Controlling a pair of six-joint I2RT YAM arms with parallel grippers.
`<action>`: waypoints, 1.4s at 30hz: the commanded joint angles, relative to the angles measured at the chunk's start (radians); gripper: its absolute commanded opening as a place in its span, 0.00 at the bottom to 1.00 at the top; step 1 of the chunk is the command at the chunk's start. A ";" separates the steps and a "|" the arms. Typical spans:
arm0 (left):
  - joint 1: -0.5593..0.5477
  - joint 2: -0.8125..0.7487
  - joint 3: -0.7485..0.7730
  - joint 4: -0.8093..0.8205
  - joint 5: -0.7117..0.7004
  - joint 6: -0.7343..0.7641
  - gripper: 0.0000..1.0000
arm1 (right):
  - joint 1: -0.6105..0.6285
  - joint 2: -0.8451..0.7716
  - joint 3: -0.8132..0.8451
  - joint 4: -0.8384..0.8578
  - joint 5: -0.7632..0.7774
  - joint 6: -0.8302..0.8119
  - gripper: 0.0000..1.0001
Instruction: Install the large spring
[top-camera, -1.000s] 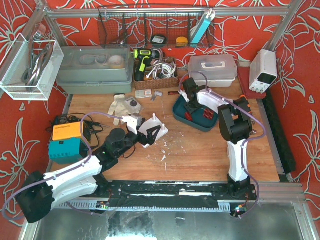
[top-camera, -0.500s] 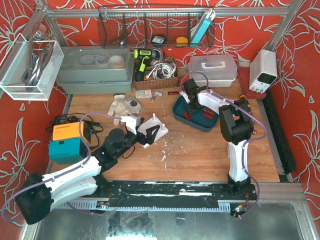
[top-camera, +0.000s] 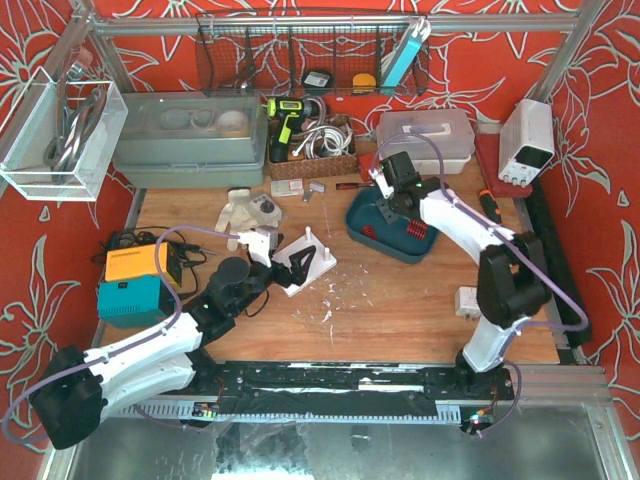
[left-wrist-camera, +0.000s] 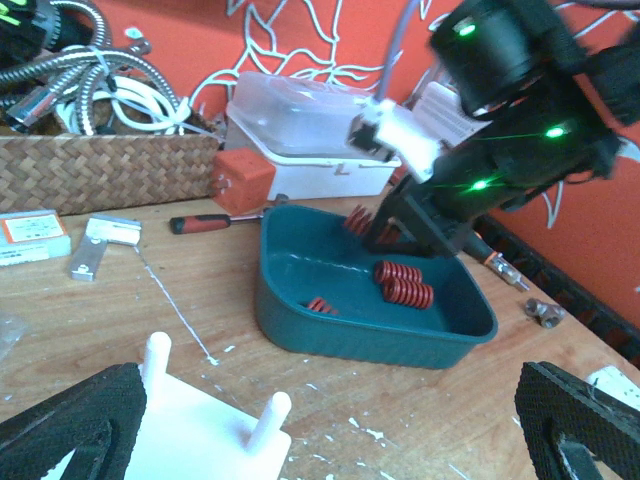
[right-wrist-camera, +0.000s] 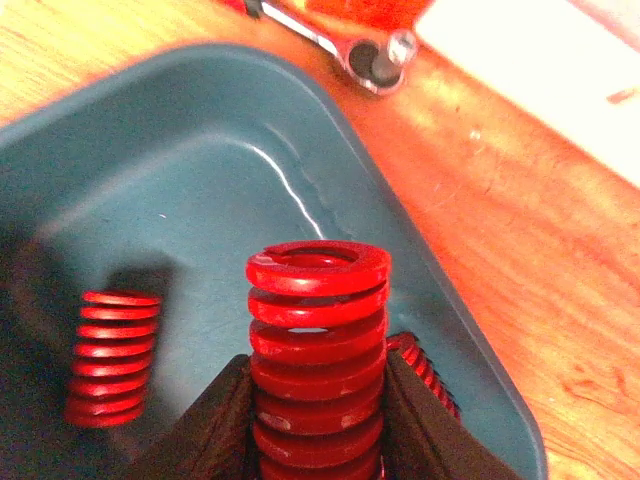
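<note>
My right gripper (right-wrist-camera: 318, 420) is shut on a large red spring (right-wrist-camera: 318, 340) and holds it upright just above the teal tray (right-wrist-camera: 200, 150). The tray sits right of centre in the top view (top-camera: 395, 245), with the right gripper (top-camera: 385, 205) over its far left part. More red springs (left-wrist-camera: 403, 283) lie in the tray. A white base plate (top-camera: 305, 258) with upright pegs (left-wrist-camera: 272, 410) lies left of the tray. My left gripper (top-camera: 300, 265) is wide open over the plate; in the left wrist view (left-wrist-camera: 325, 420) the plate (left-wrist-camera: 200, 435) lies between its fingers.
A wicker basket (top-camera: 315, 160) and a clear plastic box (top-camera: 425, 135) stand behind the tray. A red-handled screwdriver (left-wrist-camera: 200, 222) lies near the tray. Gloves (top-camera: 245, 210) lie at the back left, orange and teal devices (top-camera: 135, 280) at the left edge. A small white part (top-camera: 467, 300) lies near the right arm.
The right arm has swung its elbow out to the right, and its gripper has shifted slightly back and right over the tray. The left gripper has stayed over the white plate.
</note>
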 joint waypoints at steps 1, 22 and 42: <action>0.001 -0.028 -0.010 0.005 -0.071 -0.013 1.00 | 0.055 -0.148 -0.086 0.091 0.001 0.026 0.15; 0.001 0.050 0.068 -0.128 0.018 -0.189 0.91 | 0.456 -0.654 -0.796 0.818 0.030 0.008 0.12; 0.001 0.077 0.224 -0.356 0.381 -0.282 0.70 | 0.645 -0.675 -0.922 1.027 0.001 -0.072 0.10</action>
